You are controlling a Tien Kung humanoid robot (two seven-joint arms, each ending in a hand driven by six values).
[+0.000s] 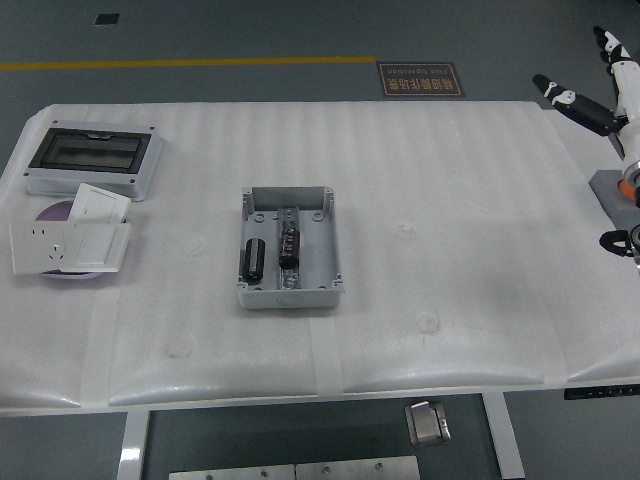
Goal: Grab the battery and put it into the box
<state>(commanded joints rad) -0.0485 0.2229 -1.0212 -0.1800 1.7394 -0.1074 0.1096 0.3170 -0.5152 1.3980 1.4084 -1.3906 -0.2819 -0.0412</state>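
Right at the upper right edge of the frame, my robot hand [607, 80] is showing only in part, white with black-tipped fingers [572, 101] spreading apart and holding nothing. It is hanging above the far right corner of the tabletop [450, 200], well apart from everything I am working with. My left arm is not showing anywhere in the frame.

Near the middle of the frame the grey box [289, 247] is sitting open on the tabletop, its long side running toward the bottom of the picture. Inside it the battery [255, 258], a dark cylinder, is lying on its side in the left half of the box, lengthwise along the box. Just beside it, along the box's middle, a second dark part [289, 246] is lying in the same direction; I cannot tell exactly what it is.

At the upper left of the frame a grey case with a dark clear lid [89, 159] is resting on the tabletop. Just below it, white wall sockets [68, 233] are leaning over a purple disc [57, 211], partly hiding it.

At the right edge, below my robot hand, a small grey block [615, 190] is sitting with something orange [629, 190] on it, cut off by the frame edge. Beyond the tabletop's far side, a yellow line [190, 63] is running across the grey floor, and a dark floor sign [420, 79] is lying near the top centre.
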